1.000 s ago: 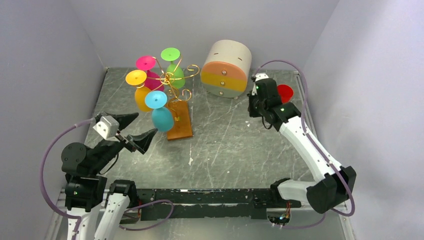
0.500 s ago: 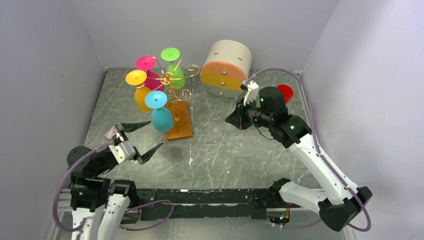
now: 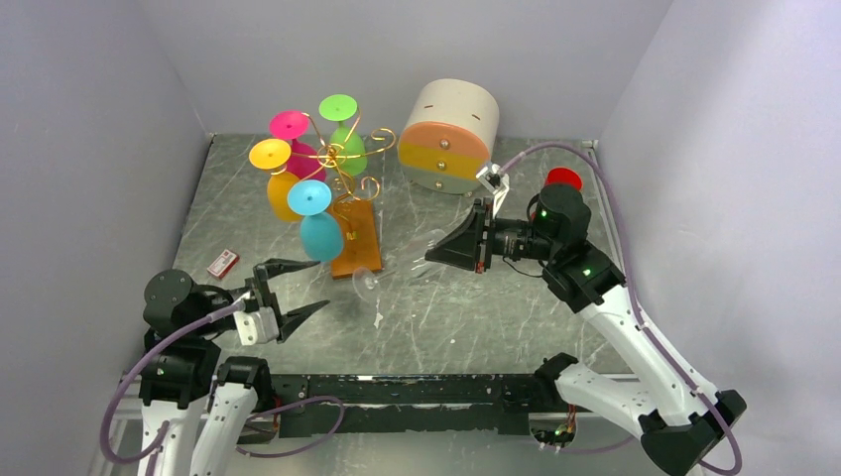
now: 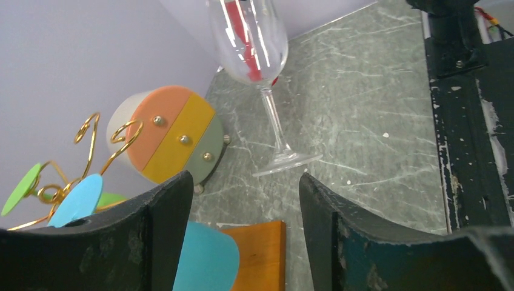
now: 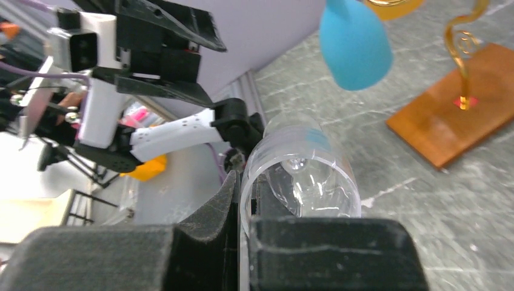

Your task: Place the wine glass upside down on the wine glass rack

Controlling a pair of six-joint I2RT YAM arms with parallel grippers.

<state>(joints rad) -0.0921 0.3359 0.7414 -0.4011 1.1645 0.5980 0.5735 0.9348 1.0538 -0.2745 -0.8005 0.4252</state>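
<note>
Top external view is showing the right gripper (image 3: 434,256) pinching the clear wine glass (image 3: 395,266) at its bowl rim. The stem is lying nearly level, its foot pointing at the left gripper (image 3: 319,285), whose jaws are standing apart and empty just short of it. The wine glass rack (image 3: 342,159) is standing near, past that gripper's farther finger.

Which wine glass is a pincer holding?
The clear wine glass, in the right pincer; the four coloured ones hang on the gold rack.

Light: bright and even, from overhead; faint soft shadows on the table (image 3: 476,297).
Glare: white streaks on the glass (image 4: 248,36), top centre of the left wrist view.
Blur: fingers (image 5: 333,254) soft along the bottom of the right wrist view.
</note>
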